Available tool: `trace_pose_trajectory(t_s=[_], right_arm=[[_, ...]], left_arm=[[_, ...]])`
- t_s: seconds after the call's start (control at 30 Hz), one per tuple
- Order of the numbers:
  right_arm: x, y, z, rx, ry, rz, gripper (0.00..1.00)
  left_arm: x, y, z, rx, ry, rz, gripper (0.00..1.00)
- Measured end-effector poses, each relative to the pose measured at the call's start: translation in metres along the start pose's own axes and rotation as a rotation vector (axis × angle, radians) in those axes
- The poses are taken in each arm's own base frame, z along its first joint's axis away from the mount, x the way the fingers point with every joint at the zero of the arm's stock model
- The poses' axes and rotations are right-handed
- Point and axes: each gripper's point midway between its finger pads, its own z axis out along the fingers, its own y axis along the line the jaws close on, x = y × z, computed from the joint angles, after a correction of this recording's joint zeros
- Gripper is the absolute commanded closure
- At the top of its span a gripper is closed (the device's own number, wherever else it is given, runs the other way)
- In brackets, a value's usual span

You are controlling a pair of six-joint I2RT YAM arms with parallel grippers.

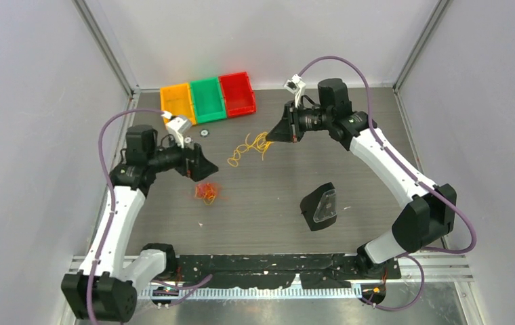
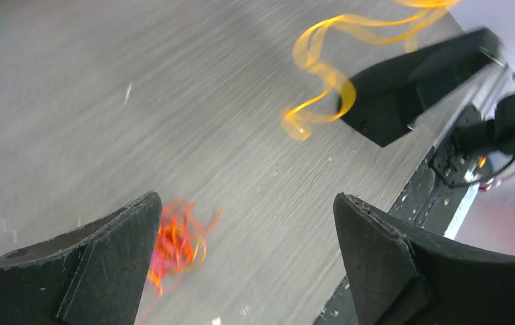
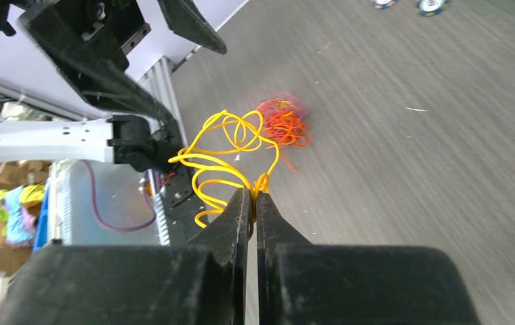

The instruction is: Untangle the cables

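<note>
"What's on the left?"

"The left gripper [image 2: 246,198], jaws wide apart, empty, high above a red-orange cable tangle [image 1: 207,193] lying on the table [image 1: 362,97]."

"And in the middle?"

"A yellow cable [image 1: 246,147], separate from the red bundle. Its loops trail from the right gripper [image 3: 253,198], whose tips are pinched together on one strand."

"Does it touch the table?"

"No, it hangs in the air."

"Farther right?"

"A black wedge [image 1: 320,206] with a clear face, lying nearer the bases."

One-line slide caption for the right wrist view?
The right pincer shut on the coiled yellow cable, red-orange tangle on the grey table beyond.
</note>
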Motion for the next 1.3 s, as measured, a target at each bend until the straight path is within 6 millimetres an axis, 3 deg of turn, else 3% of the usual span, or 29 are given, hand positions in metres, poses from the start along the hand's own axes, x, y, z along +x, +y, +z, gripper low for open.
trace_pose_trajectory(t_s=[0.13, 0.23, 0.3, 0.4, 0.43, 0.57, 0.67, 0.8, 0.87, 1.0, 1.13, 1.3], right_arm=[[0.005, 0.017, 0.006, -0.084, 0.011, 0.017, 0.95], [0.014, 0.030, 0.011, -0.144, 0.028, 0.032, 0.95], [0.019, 0.039, 0.014, -0.179, 0.038, 0.043, 0.95], [0.020, 0.047, 0.015, -0.206, 0.041, 0.053, 0.93], [0.019, 0.048, 0.014, -0.206, 0.038, 0.052, 0.92], [0.007, 0.028, 0.004, -0.103, -0.017, 0.047, 0.90], [-0.007, -0.008, -0.011, 0.059, -0.083, 0.045, 0.90], [-0.004, -0.035, -0.019, 0.199, -0.086, 0.030, 0.91], [-0.004, -0.047, -0.022, 0.265, -0.086, 0.010, 0.93], [0.001, -0.071, -0.031, 0.395, -0.065, -0.047, 0.95], [0.001, -0.095, -0.045, 0.512, -0.050, -0.115, 0.95], [0.001, -0.094, -0.049, 0.519, -0.031, -0.173, 0.95]], left_arm=[[-0.021, -0.052, 0.015, 0.133, -0.073, 0.278, 0.00], [-0.020, -0.071, 0.032, 0.174, -0.069, 0.387, 0.04], [-0.015, -0.075, 0.048, 0.179, -0.034, 0.417, 0.30], [-0.001, -0.078, 0.069, 0.185, 0.052, 0.424, 0.87], [0.003, -0.079, 0.073, 0.192, 0.080, 0.419, 0.99], [0.009, -0.085, 0.065, 0.210, 0.114, 0.419, 1.00], [0.008, -0.101, 0.040, 0.240, 0.052, 0.446, 1.00], [-0.006, -0.128, 0.000, 0.279, -0.085, 0.508, 1.00], [-0.007, -0.132, -0.012, 0.283, -0.106, 0.509, 1.00], [-0.008, -0.126, -0.023, 0.252, -0.118, 0.466, 1.00], [-0.016, -0.108, -0.028, 0.186, -0.118, 0.377, 1.00], [-0.041, -0.096, -0.038, 0.130, -0.169, 0.333, 1.00]])
